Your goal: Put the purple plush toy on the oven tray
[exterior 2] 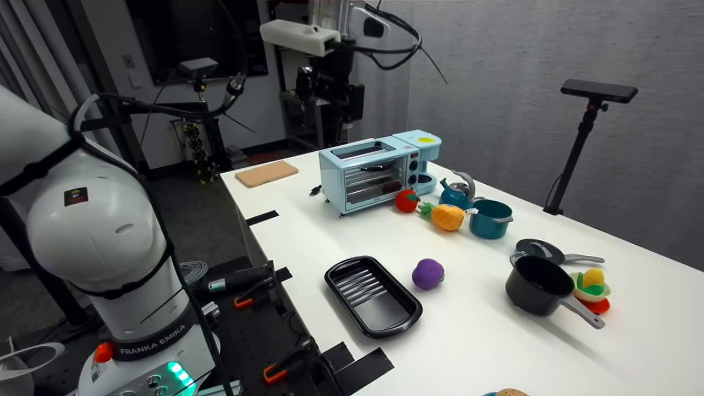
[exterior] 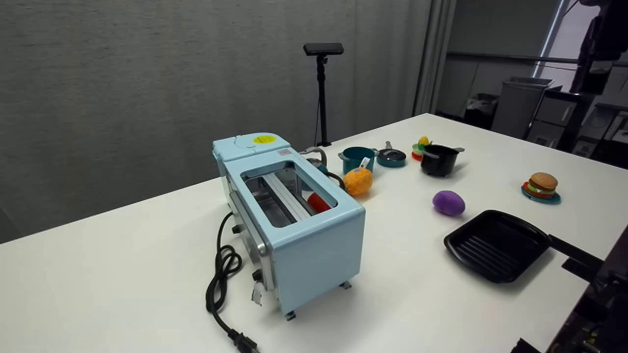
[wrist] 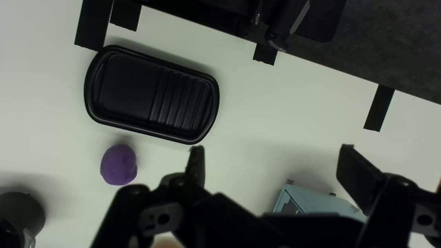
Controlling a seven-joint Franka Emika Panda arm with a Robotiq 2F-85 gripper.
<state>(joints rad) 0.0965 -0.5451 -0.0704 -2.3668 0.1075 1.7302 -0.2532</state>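
the claw (wrist: 272, 153) gapes wide, holding nothing; the burger toy (exterior: 542, 184) shows whole only in an exterior view.

In an exterior view, a brown board (exterior 2: 267, 173) is laid left of centre on the white table (exterior 2: 467, 352), a blue oven (exterior 2: 379, 176) at upper centre. At lower centre the oven tray (exterior 2: 385, 314) and purple plush toy (exterior 2: 428, 274) are placed just apart; at right, a black saucepan (exterior 2: 534, 298) is set.
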